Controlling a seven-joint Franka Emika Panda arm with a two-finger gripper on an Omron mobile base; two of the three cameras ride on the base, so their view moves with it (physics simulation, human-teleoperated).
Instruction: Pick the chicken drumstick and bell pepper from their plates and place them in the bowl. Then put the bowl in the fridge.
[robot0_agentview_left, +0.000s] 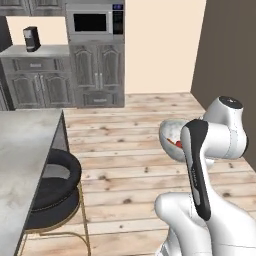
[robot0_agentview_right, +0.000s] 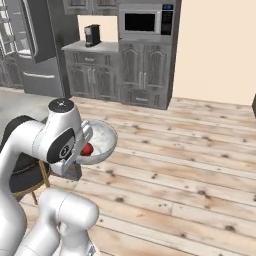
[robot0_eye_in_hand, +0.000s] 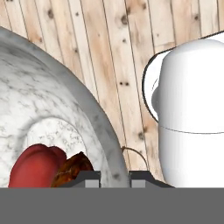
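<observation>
Both foods already in the bowl (robot0_eye_in_hand: 52, 100): bell pepper (robot0_eye_in_hand: 37, 168) and chicken drumstick (robot0_eye_in_hand: 72, 168) at lower left of hand view. Carried clear of the floor, gripper (robot0_eye_in_hand: 113, 178) pinched on the rim, presumably for transport to the fridge (robot0_agentview_right: 30, 45), upper left of right base view.

White-grey marbled bowl (robot0_eye_in_hand: 52, 105), red bell pepper (robot0_eye_in_hand: 35, 168), brown chicken drumstick (robot0_eye_in_hand: 72, 168), pale knotted plank floor (robot0_eye_in_hand: 109, 57)
</observation>
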